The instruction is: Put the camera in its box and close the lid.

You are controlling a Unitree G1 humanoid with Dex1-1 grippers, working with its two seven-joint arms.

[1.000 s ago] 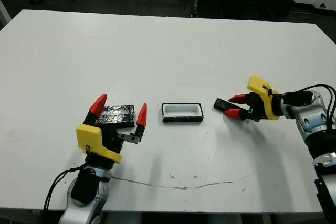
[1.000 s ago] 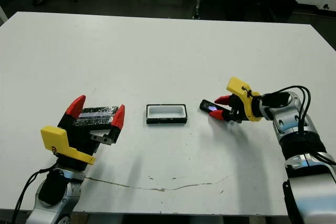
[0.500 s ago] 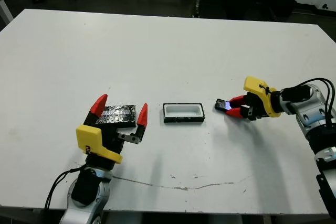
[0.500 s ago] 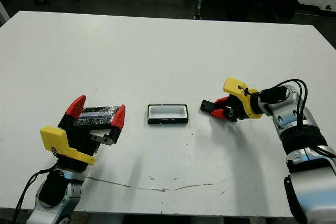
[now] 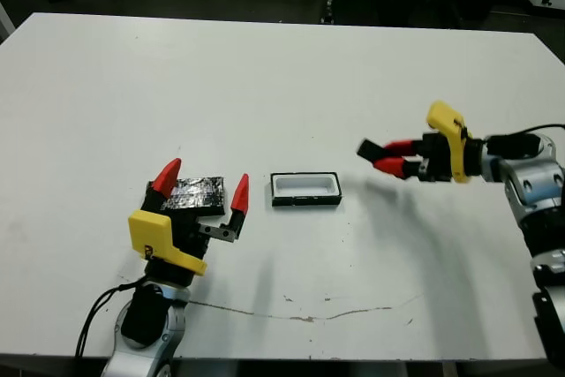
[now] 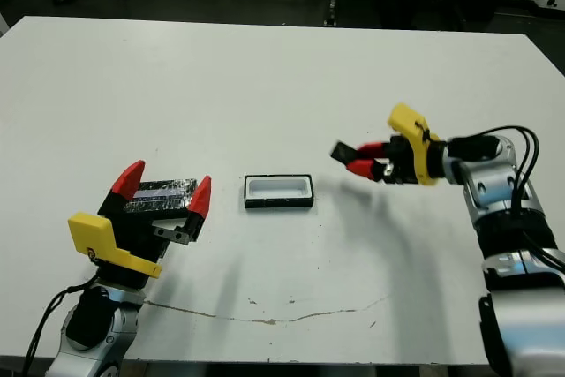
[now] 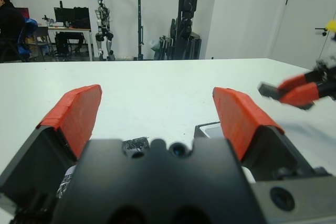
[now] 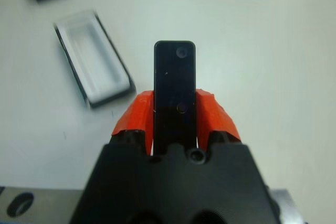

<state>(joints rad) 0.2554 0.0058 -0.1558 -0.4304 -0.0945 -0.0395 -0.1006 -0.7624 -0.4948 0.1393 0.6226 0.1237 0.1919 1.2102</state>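
Camera (image 5: 367, 148) clamped in right gripper (image 5: 388, 156), raised right of box (image 5: 305, 189), pointing boxward; left gripper (image 5: 202, 196) wide open, empty, astride lid (image 5: 194, 193).

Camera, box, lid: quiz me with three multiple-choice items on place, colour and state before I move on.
1. Where is the camera?
A. in the box
B. held in the right gripper above the table
C. lying on the lid

2. What colour is the lining of the box?
A. white
B. red
C. yellow

3. How is the left gripper?
A. shut on the lid
B. shut on the box
C. open, holding nothing

Answers: 1 B, the right wrist view shows the bar clamped between the red fingers, with the table beyond it. 2 A, the tray's inside is white within black walls. 3 C, its red fingers stand wide apart on either side of the lid, which lies flat.
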